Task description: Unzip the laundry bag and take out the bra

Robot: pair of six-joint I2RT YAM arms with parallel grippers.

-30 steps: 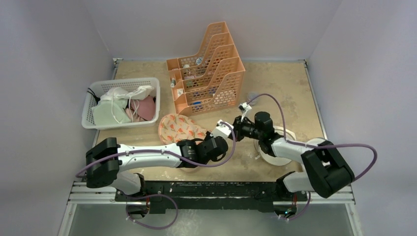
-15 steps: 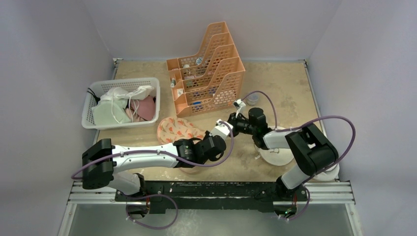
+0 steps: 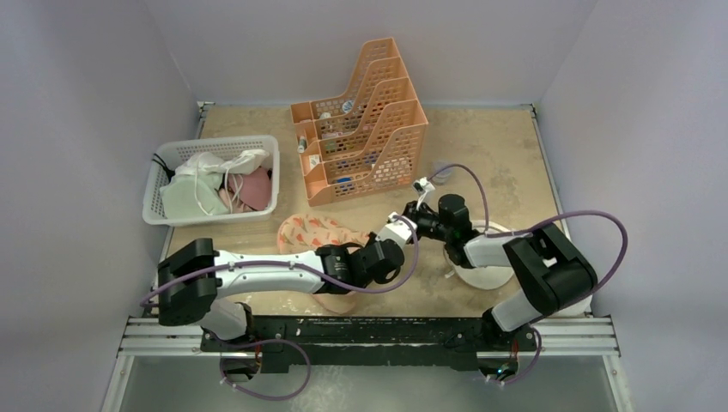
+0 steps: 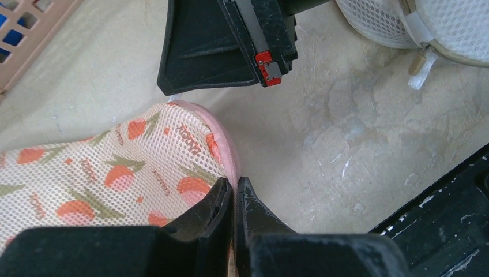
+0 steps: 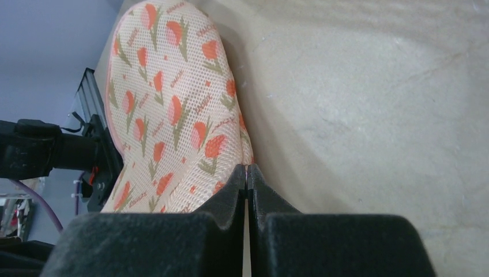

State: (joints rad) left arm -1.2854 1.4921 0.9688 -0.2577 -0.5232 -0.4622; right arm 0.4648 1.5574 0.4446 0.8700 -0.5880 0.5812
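Note:
The laundry bag lies mid-table, peach mesh with a red-orange flower print and pink trim. Its right end is hidden under both wrists. My left gripper is shut on the bag's pink zip edge, seen in the left wrist view beside the bag's mesh. My right gripper is shut on the bag's near end, and the bag stretches away from it. The right gripper also shows in the left wrist view, just past the bag's rounded end. The bra is hidden.
A round white mesh pouch lies under the right arm. An orange file rack stands behind the bag. A white basket of white and pink clothes is at the left. A pinkish patch shows under the left forearm.
The right arm's elbow swung inward and up. The left wrist shifted slightly right and toward the front. The bag's visible part slid a little toward the front. Both grippers stayed shut on it.

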